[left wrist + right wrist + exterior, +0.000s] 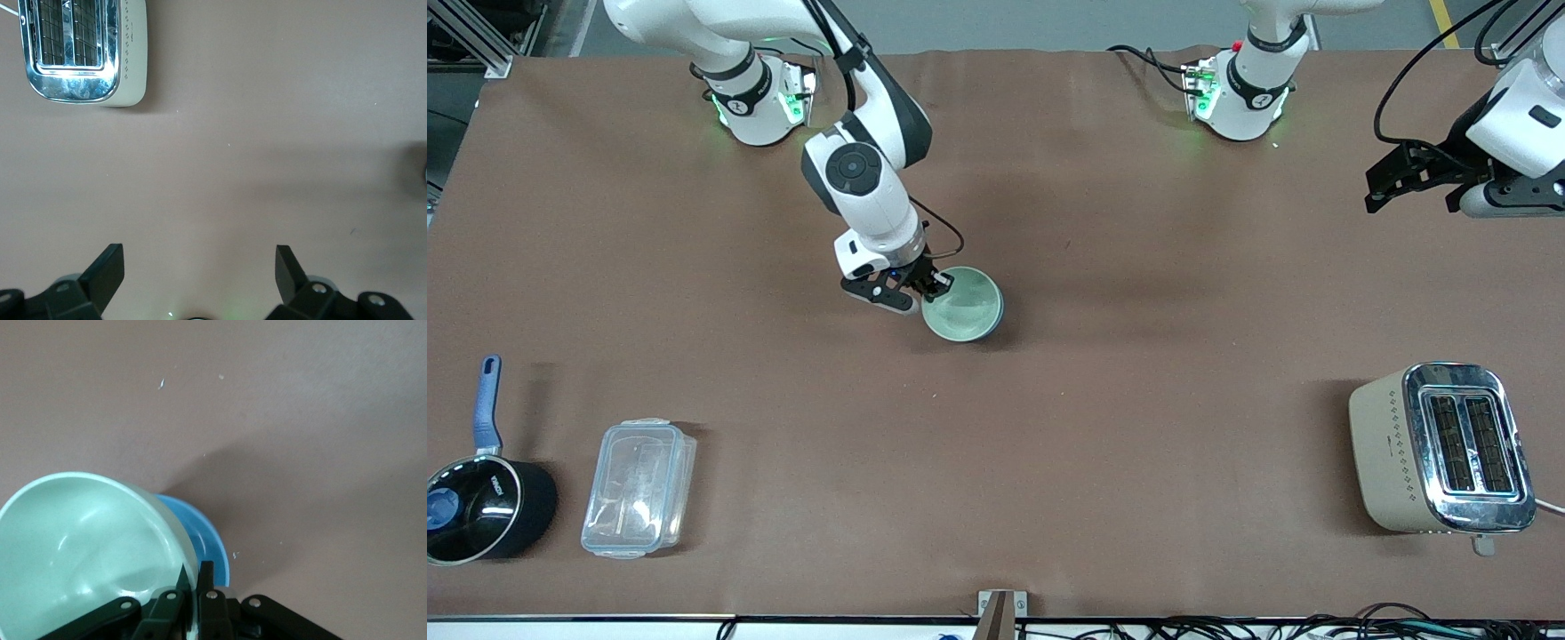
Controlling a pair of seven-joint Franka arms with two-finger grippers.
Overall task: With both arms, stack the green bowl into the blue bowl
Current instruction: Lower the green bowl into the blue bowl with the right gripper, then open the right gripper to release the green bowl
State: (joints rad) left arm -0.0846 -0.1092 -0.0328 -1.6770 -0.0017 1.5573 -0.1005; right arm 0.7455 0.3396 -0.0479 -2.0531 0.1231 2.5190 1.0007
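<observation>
The pale mint-green bowl is held tilted above the blue bowl at the middle of the table; only a thin blue edge shows under it in the front view. My right gripper is shut on the green bowl's rim. In the right wrist view the green bowl fills the corner, the blue bowl shows beneath it, and the right gripper pinches the green rim with one finger inside and one outside. My left gripper waits open and empty over the table's left arm end; its view shows it above bare table.
A cream and chrome toaster stands nearer the front camera at the left arm's end, also in the left wrist view. A black saucepan with a blue handle and a clear plastic box sit at the right arm's end.
</observation>
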